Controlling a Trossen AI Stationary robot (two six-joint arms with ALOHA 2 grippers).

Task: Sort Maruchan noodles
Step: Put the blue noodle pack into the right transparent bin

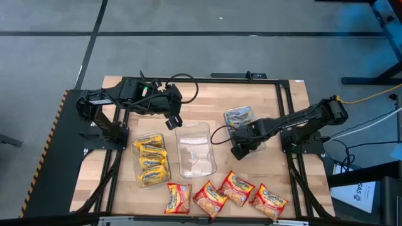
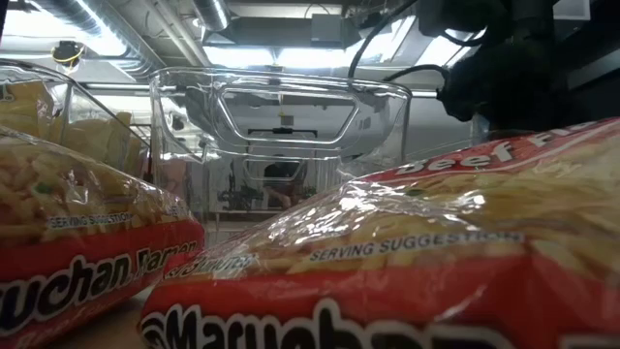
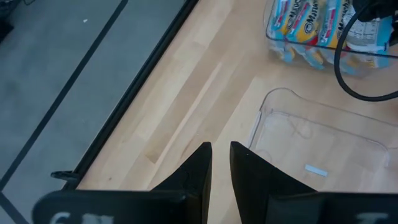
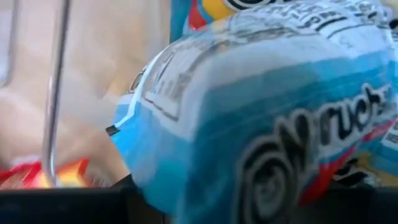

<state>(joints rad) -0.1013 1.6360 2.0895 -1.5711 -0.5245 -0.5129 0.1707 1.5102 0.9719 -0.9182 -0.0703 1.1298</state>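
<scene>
Several red-orange Maruchan packets [image 1: 235, 188] lie flat in a row by the table's near edge and fill the low view [image 2: 387, 262]. Yellow packets [image 1: 152, 160] sit in the left clear tray. Blue-edged packets [image 1: 239, 117] sit in the right clear tray [image 3: 311, 25]. The middle clear tray [image 1: 195, 150] holds no packets. My left gripper [image 1: 173, 120] hovers part open above that tray's far end [image 3: 221, 158]. My right gripper [image 1: 240, 149] is over the near end of the blue tray, shut on a blue-edged packet [image 4: 261, 124] that fills its wrist view. My right gripper holds a blue-edged packet [image 4: 205, 143], which sits right in front of the wrist camera and tilted. The packet itself hides the fingers, so which part they hold and the kind of hold cannot be told.
The three clear trays stand side by side across the middle of the wooden table. A black frame [image 1: 286, 125] runs around the tabletop. Bare wood lies beyond the middle tray [image 3: 186, 93] and between the trays and the near row of packets.
</scene>
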